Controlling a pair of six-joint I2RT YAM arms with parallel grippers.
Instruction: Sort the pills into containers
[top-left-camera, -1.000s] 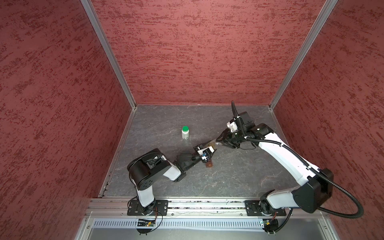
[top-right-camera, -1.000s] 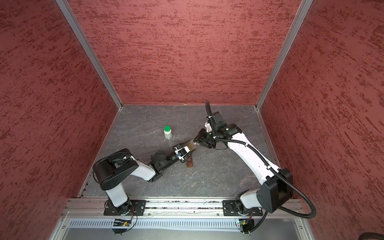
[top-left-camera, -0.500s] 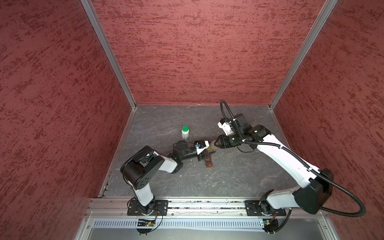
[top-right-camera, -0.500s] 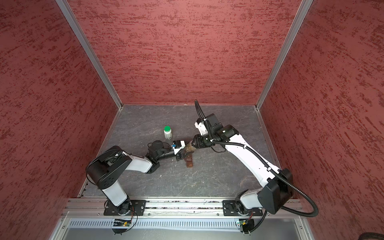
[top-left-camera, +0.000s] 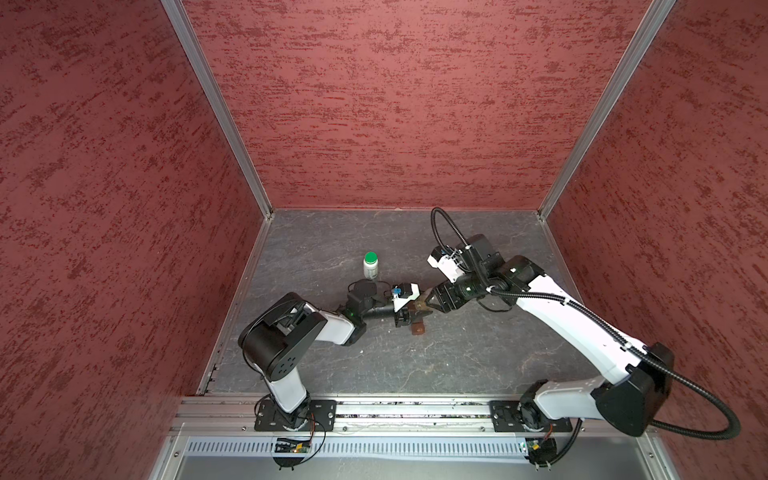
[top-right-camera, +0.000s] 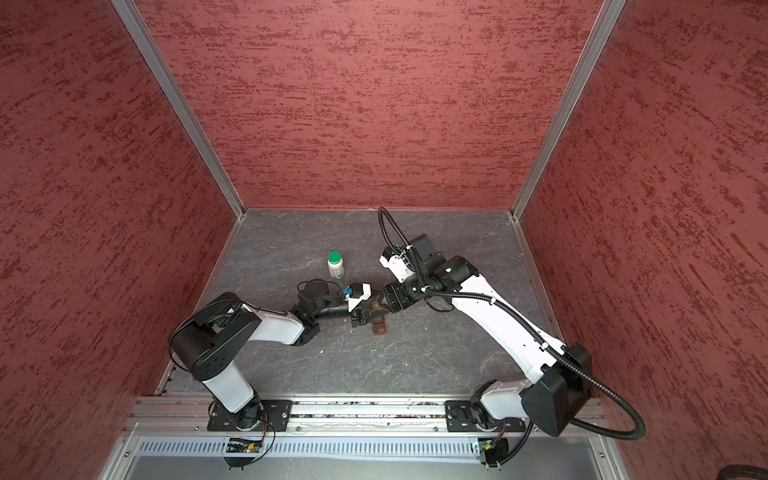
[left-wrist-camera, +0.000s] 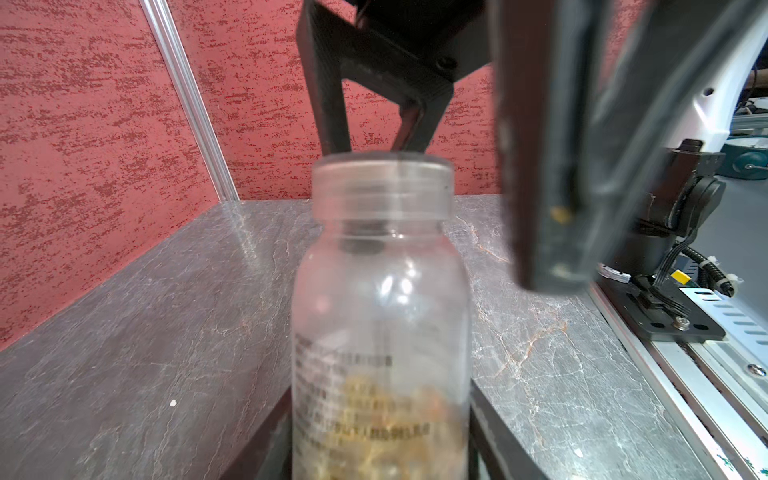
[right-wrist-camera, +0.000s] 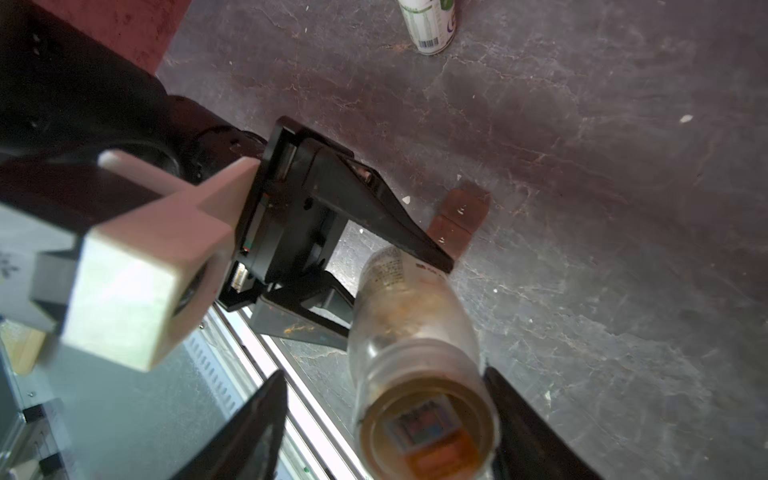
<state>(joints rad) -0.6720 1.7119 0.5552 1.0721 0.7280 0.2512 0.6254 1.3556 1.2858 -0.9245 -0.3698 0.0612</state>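
My left gripper (right-wrist-camera: 395, 295) clamps the clear bottle (right-wrist-camera: 415, 332) off the bench (top-left-camera: 457, 365) near its middle, amber pills (left-wrist-camera: 386, 415) inside. My right gripper (right-wrist-camera: 384, 372) stands spread around its mouth, not gripping. The green-capped bottle (top-left-camera: 370, 266) sits capped toward the back edge. I judge the sorting barely begun.

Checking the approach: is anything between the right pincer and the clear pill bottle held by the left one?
Nothing visible. The right pincer is open, one finger on each side of the top of the clear bottle, while the left pincer grips its body.
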